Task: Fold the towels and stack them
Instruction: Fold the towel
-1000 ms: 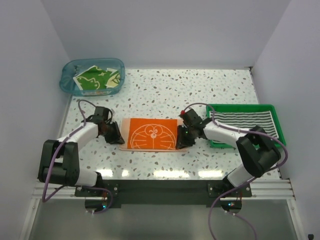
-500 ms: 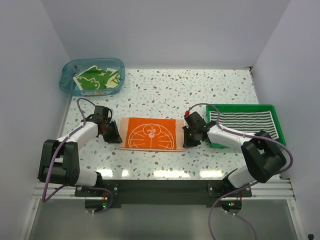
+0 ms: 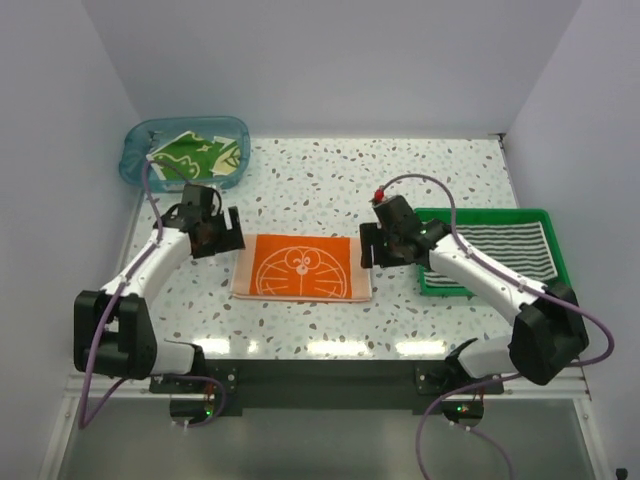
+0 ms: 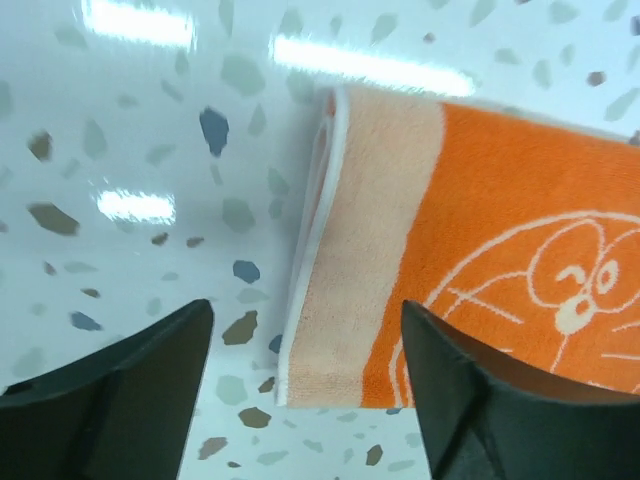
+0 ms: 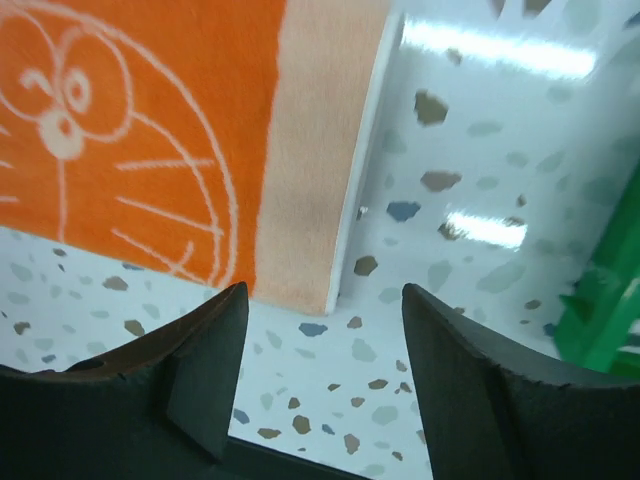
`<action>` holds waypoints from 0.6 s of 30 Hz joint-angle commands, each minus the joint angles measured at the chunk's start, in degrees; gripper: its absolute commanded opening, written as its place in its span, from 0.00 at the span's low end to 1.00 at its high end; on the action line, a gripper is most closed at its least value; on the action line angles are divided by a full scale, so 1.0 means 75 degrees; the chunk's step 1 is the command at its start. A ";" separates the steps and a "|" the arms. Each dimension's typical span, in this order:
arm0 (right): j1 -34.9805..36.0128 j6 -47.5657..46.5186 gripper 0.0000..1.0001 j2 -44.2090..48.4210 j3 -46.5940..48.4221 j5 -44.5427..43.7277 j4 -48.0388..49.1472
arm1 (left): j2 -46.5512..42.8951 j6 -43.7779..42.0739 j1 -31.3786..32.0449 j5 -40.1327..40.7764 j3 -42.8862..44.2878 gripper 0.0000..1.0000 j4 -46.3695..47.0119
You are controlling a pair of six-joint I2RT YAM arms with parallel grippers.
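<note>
Orange towel [image 3: 302, 268]: lies flat on the desk [image 3: 400, 180], centred, close to the near edge, cartoon face up. Wrist views show a doubled layer at each short end, pale band outermost, so it reads as already folded at least once.

Left hand [image 3: 222, 240]: a second ago it was down at the towel's left short edge; now it is raised and drawn back toward the far left. Fingers spread wide, nothing between them, and the towel edge lies free below.

Right hand [image 3: 372, 250]: same change, mirrored. It was down at the right short edge and is now lifted off and back. Fingers wide, empty.

Judgement: both arms have just let go together, so this fold looks finished and the towel is left lying. Its edges sit roughly square, with the left end slightly skewed.

Striped towel [image 3: 495, 248]: in the green tray [image 3: 560, 262] at the right edge, spread flat, which looks like the stacking place. The orange towel probably goes there next.

Green towel [image 3: 195, 158]: crumpled in the blue tub [image 3: 135, 170] at the far left corner, not yet folded
</note>
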State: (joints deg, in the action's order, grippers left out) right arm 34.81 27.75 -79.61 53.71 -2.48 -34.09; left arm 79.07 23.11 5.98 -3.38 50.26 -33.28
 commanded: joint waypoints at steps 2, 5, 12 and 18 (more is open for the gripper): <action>-0.0479 -0.0325 0.75 0.0431 0.1169 -0.1028 -0.1266 | -0.0745 -0.0748 0.0864 0.1069 0.1055 0.91 -0.0063; -0.1192 -0.0360 0.97 0.0455 0.1510 -0.1309 -0.1771 | -0.0944 -0.0902 0.2211 0.1096 0.1232 0.97 0.0334; -0.2694 -0.0582 0.99 0.0865 0.1487 -0.1286 -0.2146 | -0.0232 -0.1639 0.5501 0.1399 0.1605 1.00 0.1296; -0.3468 -0.0782 0.99 0.1111 0.1229 -0.1065 -0.2217 | 0.1409 -0.2494 0.7367 0.1950 0.2391 1.00 0.1366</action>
State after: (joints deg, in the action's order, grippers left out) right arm 10.85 23.46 -73.65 63.92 -10.94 -49.01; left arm 85.76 10.13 56.12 7.51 64.62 -25.69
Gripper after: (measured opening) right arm 0.986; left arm 0.997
